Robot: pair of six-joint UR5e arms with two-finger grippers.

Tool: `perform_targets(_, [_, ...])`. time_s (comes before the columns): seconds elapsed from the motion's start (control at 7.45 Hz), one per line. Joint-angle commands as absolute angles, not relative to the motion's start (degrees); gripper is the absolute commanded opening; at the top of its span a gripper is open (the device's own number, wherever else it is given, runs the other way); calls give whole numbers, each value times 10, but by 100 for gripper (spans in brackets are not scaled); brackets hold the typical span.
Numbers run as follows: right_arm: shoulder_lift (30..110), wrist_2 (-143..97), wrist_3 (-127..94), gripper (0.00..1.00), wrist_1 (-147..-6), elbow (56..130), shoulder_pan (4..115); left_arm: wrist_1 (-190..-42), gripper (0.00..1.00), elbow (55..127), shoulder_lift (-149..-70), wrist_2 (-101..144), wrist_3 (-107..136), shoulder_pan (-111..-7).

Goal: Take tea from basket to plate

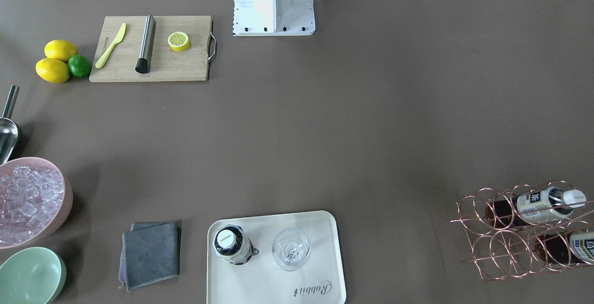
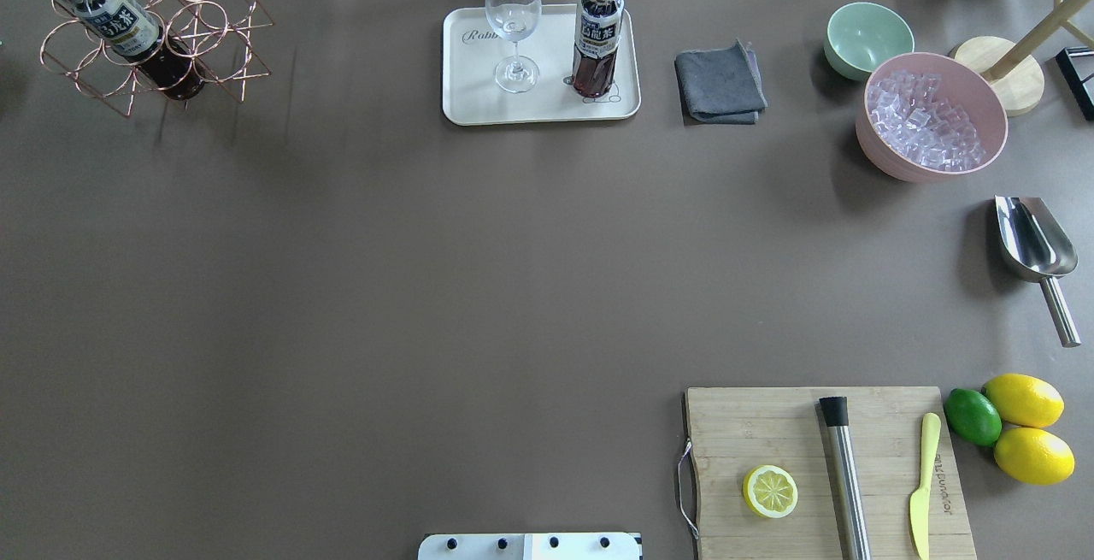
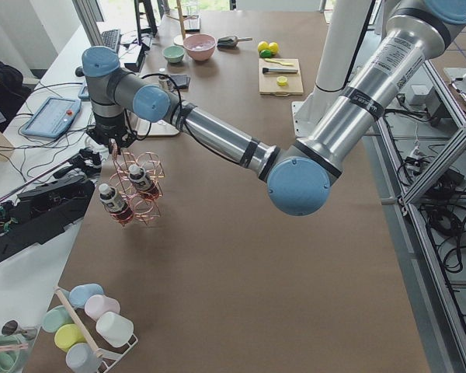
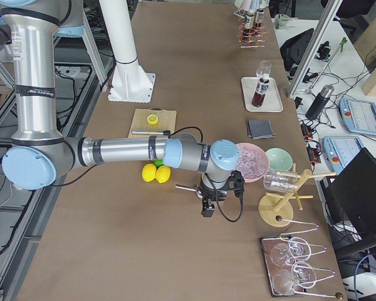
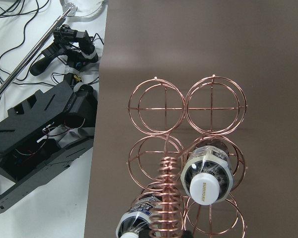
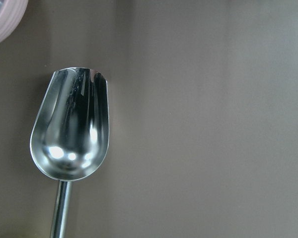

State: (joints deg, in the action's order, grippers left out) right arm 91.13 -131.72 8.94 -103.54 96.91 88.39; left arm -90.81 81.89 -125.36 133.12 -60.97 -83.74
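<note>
Left arm point(image 3: 217, 140) stretched to table point(image 2: 427, 286) corner, left gripper point(image 3: 118, 145) holding basket point(image 2: 208, 30) by its handle; right gripper point(image 4: 207, 210) over metal scoop point(image 6: 72, 134). Left grip closed on handle; right open and empty. Plate point(image 2: 479, 103) carries one tea point(image 2: 596, 43) upright beside wine glass point(image 2: 513, 17); two bottles point(image 2: 120, 21) lie tilted in basket.

basket point(image 1: 524, 229) cut by right edge, plate point(image 1: 260, 276) cropped at bottom

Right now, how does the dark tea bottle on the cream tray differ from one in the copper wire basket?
The tray bottle stands free on the cream rectangular tray; the basket bottle sits ringed inside the rose-gold wire basket. The tray bottle neighbours a wine glass; the basket bottle neighbours another tea bottle. Both: dark tea, white caps.
</note>
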Motion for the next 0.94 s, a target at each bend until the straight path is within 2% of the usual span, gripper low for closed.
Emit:
perform_targets(0.0, [914, -1312, 88, 100, -1030, 966, 890, -937, 0, 798, -1256, 1315, -603, -819])
perform_targets(0.81, [913, -1312, 83, 100, -1029, 967, 890, -982, 0, 759, -1266, 1295, -602, -810])
